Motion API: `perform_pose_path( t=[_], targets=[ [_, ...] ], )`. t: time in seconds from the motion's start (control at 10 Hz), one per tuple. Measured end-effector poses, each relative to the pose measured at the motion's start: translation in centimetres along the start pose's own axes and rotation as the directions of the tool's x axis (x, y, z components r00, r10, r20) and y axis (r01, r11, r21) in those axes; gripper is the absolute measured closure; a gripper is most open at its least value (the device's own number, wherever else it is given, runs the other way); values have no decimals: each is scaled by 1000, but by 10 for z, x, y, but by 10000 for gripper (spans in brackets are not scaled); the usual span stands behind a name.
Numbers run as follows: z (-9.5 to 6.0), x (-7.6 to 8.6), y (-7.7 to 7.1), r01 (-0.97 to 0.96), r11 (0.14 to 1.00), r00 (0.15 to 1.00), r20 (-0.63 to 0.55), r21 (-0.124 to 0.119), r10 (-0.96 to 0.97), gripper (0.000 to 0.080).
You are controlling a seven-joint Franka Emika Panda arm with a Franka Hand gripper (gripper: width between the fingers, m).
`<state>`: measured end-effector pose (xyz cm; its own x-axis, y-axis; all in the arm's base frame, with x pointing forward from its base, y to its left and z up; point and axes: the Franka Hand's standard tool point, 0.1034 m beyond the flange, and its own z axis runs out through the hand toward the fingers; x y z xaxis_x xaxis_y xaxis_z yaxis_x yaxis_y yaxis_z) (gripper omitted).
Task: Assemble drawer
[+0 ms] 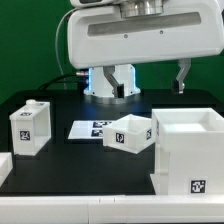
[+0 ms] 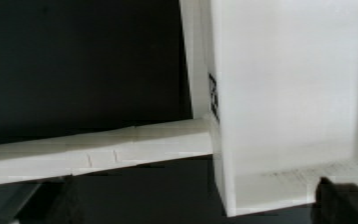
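Note:
The drawer (image 1: 132,133), a low white open-topped tray with a tag on its front face, sits tilted on the black table near the middle. The taller white casing (image 1: 190,150) stands to the exterior view's right of it, with a tag low on its front. My gripper (image 1: 182,76) hangs above the casing's front edge, apart from it. In the wrist view my gripper (image 2: 185,205) is open and empty, its dark fingertips (image 2: 345,200) at the frame's corners. Between them show a white wall (image 2: 282,110) and a white rim (image 2: 105,150), apparently the casing's.
A small white block (image 1: 28,128) with a tag stands at the exterior view's left. The marker board (image 1: 88,129) lies flat between it and the drawer. A white piece (image 1: 4,168) shows at the lower left edge. The robot base (image 1: 110,80) stands behind.

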<state>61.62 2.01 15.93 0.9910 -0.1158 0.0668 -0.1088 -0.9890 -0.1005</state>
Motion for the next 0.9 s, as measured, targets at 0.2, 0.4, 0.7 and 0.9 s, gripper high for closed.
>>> perform_pose_path(
  t=[0.2, 0.4, 0.7, 0.9],
  targets=[
    [0, -1, 0, 5, 1000, 1000, 0, 0, -5, 150],
    [-6, -20, 8, 167, 986, 985, -40, -10, -168, 150],
    [-4, -59, 13, 279, 960, 955, -95, -38, -281, 150],
    [-5, -53, 13, 275, 961, 957, -89, -35, -277, 150]
  ],
)
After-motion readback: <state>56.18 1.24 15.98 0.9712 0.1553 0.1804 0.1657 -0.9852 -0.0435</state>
